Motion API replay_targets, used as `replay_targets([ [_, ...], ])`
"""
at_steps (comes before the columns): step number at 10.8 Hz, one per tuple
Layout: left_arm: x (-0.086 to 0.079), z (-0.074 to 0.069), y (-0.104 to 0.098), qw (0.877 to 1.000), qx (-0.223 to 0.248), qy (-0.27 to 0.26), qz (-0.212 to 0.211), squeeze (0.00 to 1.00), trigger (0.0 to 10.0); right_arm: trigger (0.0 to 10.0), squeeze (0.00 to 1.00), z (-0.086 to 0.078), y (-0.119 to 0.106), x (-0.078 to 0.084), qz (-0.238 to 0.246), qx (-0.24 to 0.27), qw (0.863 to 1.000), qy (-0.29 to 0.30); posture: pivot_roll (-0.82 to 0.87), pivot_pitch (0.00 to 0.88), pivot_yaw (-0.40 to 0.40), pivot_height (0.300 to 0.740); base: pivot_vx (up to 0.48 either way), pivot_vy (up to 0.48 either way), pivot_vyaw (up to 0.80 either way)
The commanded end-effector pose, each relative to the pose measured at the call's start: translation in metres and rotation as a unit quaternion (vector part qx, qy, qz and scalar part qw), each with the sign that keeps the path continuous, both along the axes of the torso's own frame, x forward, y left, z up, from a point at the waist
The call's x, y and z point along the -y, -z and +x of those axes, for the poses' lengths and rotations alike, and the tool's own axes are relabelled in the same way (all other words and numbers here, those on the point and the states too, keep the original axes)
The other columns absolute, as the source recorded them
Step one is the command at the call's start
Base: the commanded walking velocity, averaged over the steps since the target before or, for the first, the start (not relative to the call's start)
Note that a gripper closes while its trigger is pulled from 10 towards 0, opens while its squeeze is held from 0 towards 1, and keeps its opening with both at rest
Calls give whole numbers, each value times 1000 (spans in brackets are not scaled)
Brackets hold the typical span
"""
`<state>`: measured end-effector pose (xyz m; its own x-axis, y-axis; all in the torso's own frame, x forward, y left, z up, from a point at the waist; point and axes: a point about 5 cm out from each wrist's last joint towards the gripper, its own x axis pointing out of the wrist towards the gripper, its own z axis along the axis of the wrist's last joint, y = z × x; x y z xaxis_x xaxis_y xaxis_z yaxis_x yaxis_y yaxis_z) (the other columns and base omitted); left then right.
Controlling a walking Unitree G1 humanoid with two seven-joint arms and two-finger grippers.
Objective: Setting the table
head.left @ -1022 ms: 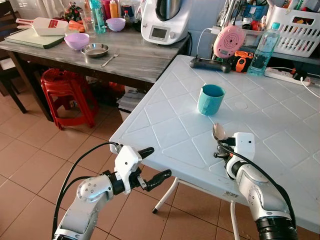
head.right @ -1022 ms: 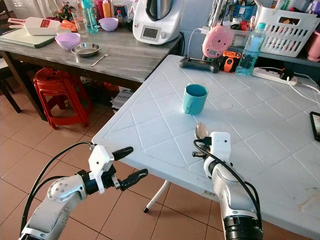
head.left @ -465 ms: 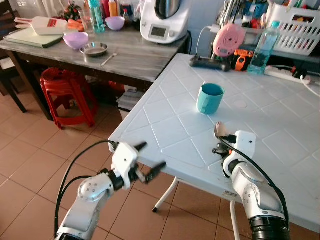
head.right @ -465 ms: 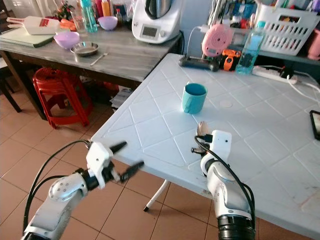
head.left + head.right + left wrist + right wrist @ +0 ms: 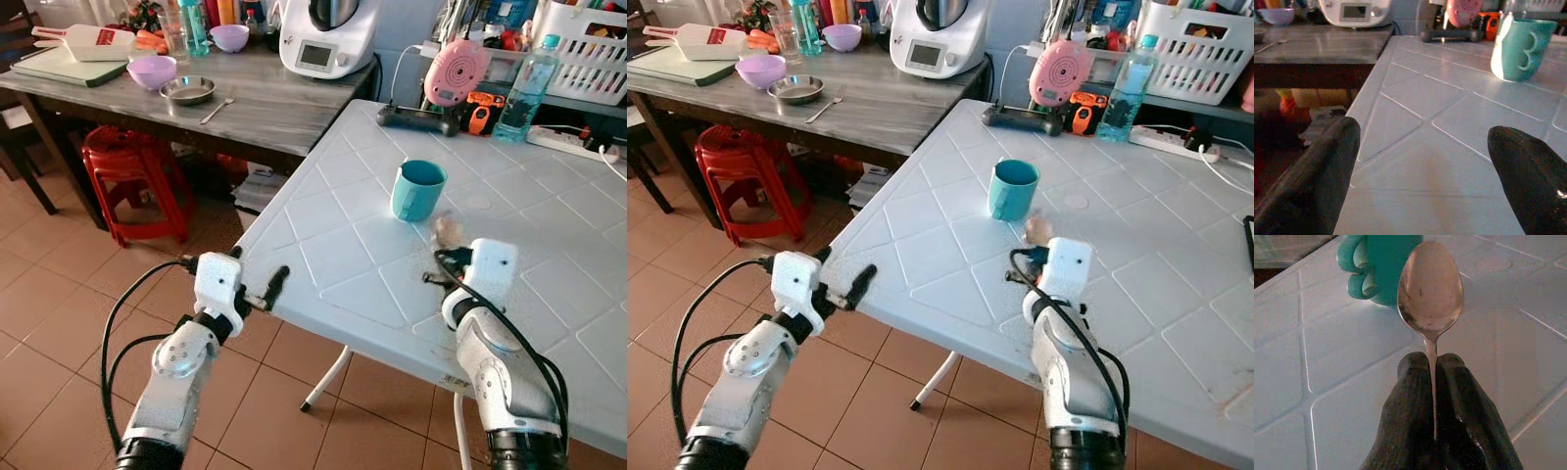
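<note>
A teal mug [image 5: 417,189] stands upright near the middle of the white plastic table [image 5: 333,245]. My right gripper [image 5: 443,259] hovers over the table just on the near side of the mug, shut on the handle of a metal spoon [image 5: 1430,289]. The spoon's bowl points toward the mug [image 5: 1383,264]. My left gripper [image 5: 257,279] is at the table's near left edge, fingers open with nothing between them. In the left wrist view its two fingertips [image 5: 1317,166] frame the tabletop, with the mug [image 5: 1520,49] farther along.
A wooden table [image 5: 274,108] at the back left holds purple bowls [image 5: 153,71], a metal dish [image 5: 187,90], a fork and a kitchen machine [image 5: 328,37]. Red stools [image 5: 132,176] stand beneath it. A pink fan [image 5: 455,73], water bottle [image 5: 519,90] and basket line the white table's far side.
My left gripper has moved sideways at about the same height. The right gripper has carried the spoon a little toward the mug. The camera has shifted slightly.
</note>
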<state>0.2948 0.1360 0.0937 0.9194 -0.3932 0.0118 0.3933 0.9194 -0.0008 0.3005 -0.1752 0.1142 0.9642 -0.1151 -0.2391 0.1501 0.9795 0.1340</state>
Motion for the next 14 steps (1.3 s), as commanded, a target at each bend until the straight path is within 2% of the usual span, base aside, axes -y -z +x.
replay_targets([
  [1,-1,3,-1,1000,-3,-5,-12,0,10000,10000,0,-2,-5,5,-9,9,1000,15,46,0,-6,740,0,0,-606],
  [3,3,4,0,999,-7,-9,-30,0,10000,10000,0,-3,-7,5,-11,20,1000,18,46,0,-6,740,0,154,-653],
  [8,9,1,1,999,-8,5,-35,0,10000,10000,0,-4,-7,5,-8,25,1000,17,38,0,0,740,0,353,-726],
  [14,10,3,0,999,-5,5,-36,0,10000,10000,0,-5,-9,5,-15,44,999,11,38,0,2,740,0,369,0],
])
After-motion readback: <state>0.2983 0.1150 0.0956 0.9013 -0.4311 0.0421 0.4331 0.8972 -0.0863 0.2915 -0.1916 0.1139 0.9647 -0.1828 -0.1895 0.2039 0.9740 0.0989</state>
